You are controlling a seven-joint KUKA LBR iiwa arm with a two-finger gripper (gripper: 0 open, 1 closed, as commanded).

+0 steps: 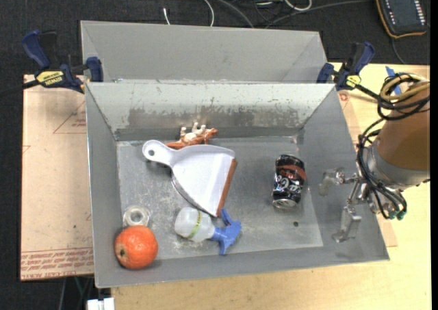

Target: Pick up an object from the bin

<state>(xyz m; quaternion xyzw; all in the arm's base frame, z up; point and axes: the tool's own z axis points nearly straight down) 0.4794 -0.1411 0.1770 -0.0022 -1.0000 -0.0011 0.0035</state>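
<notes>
Gripper (pixel 333 207) spread wide, empty, at the bin's (pixel 205 107) right side, dark crushed can (pixel 288 181) near, further inward

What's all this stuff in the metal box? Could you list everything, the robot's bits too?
Bin: one, grey metal.
Dustpan: one, white, middle.
Toy animal: one, orange-brown, back wall.
Drink can: one, dark, right of dustpan.
Orange: one, front left corner.
Clear jar: one, behind the orange.
Spray bottle: one, pale with blue head, front.
Arm: one, orange-covered, right.
Gripper: one, silver, right wall, jaws open.
</notes>
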